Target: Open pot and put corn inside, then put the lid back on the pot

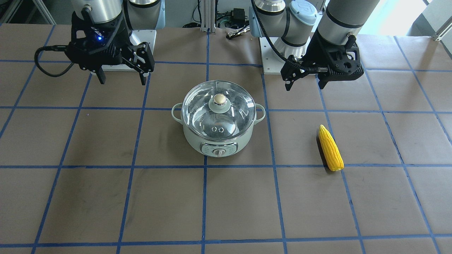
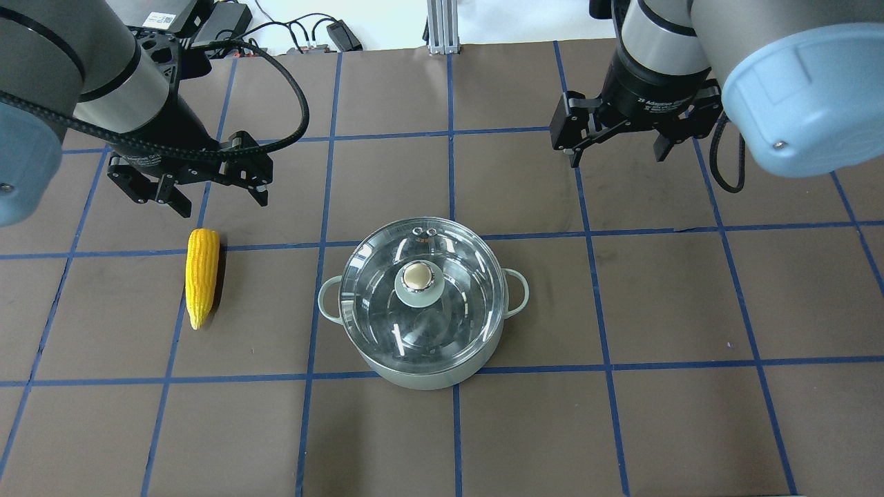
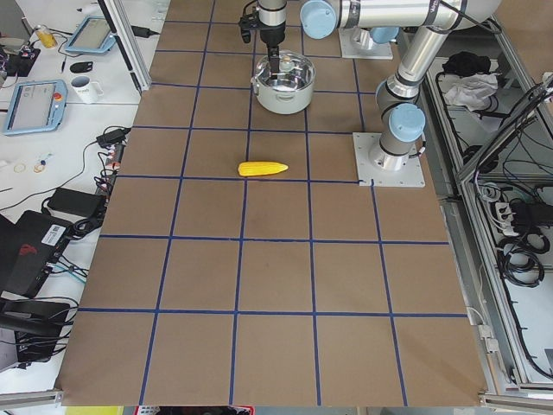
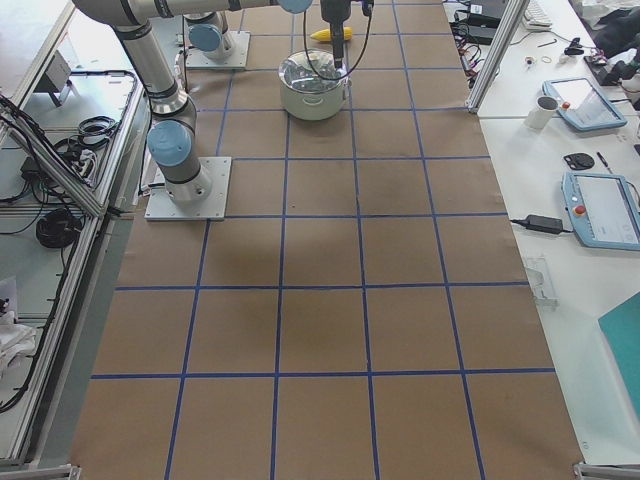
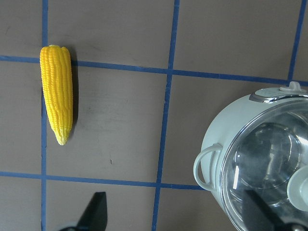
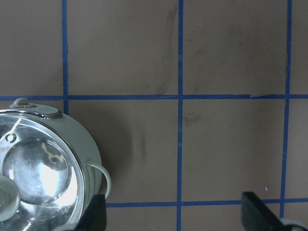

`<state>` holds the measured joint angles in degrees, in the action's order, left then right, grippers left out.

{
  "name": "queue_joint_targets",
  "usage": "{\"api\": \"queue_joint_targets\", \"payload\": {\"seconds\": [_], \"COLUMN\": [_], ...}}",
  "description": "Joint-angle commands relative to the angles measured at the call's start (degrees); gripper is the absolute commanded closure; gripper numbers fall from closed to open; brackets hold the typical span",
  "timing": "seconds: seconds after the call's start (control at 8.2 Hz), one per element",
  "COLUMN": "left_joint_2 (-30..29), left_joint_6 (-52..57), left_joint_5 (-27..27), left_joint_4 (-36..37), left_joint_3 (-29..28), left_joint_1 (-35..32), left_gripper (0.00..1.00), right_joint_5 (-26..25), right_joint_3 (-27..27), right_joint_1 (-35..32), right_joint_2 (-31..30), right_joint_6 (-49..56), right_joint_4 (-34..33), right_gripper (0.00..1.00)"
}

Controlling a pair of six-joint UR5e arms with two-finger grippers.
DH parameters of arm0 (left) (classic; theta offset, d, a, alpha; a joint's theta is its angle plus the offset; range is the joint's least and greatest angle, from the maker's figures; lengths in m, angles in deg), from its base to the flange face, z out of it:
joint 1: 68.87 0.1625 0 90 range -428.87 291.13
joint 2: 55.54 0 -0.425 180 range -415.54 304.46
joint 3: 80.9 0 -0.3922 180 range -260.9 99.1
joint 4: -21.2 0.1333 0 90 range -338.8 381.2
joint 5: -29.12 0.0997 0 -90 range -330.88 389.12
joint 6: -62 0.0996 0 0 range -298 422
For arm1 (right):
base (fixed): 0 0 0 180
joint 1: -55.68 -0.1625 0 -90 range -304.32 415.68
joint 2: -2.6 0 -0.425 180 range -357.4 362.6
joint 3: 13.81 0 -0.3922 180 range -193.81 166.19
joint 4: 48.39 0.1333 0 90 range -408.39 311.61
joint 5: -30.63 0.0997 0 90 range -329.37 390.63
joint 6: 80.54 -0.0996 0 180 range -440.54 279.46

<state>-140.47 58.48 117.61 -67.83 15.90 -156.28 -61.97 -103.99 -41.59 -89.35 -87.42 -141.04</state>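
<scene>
The pale mint-green pot (image 1: 218,143) stands mid-table with its control knob facing away from me. The clear glass lid (image 1: 197,116) sits shut on it, its gold-capped knob (image 2: 417,277) up. The yellow corn (image 2: 202,276) lies flat on the table to the pot's left, tapered end toward me; it also shows in the left wrist view (image 5: 57,98). My left gripper (image 2: 222,203) hangs open and empty just beyond the corn. My right gripper (image 2: 616,159) hangs open and empty beyond and to the right of the pot. The pot's edge shows in the right wrist view (image 6: 82,144).
The brown table (image 2: 690,310) carries a blue tape grid. The arms' white base plates (image 1: 272,56) and some cables (image 2: 297,38) sit at its edges. A side bench with tablets (image 4: 600,205) and a mug (image 3: 85,86) flanks the table.
</scene>
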Motion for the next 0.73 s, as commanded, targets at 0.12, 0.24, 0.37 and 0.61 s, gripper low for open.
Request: {"api": "queue_joint_targets", "payload": {"seconds": [0.12,0.24,0.37,0.61], "left_joint_2": [-0.1,-0.8,-2.0,-6.1], "left_joint_6": [0.2,0.0,0.1,0.3], "left_joint_5": [-0.3,-1.0,-2.9,-2.8], "left_joint_4": [0.0,0.0,-1.0,-0.1], "left_joint_3": [-0.2,-0.2,0.5,0.7], "left_joint_1": [0.0,0.7,1.1,4.9], "left_gripper": [0.00,0.00,0.00,0.00], "right_joint_5": [-1.0,-1.0,-0.9,0.0], "right_joint_3": [-0.2,-0.2,-0.5,-0.7], "right_joint_1": [0.1,0.1,0.0,-0.5], "right_joint_2": [-0.7,-0.7,-0.7,-0.8], "right_joint_6": [0.2,0.2,0.2,-0.1], "right_joint_4": [2.6,2.6,2.6,2.8], "right_gripper": [0.00,0.00,0.00,0.00]}}
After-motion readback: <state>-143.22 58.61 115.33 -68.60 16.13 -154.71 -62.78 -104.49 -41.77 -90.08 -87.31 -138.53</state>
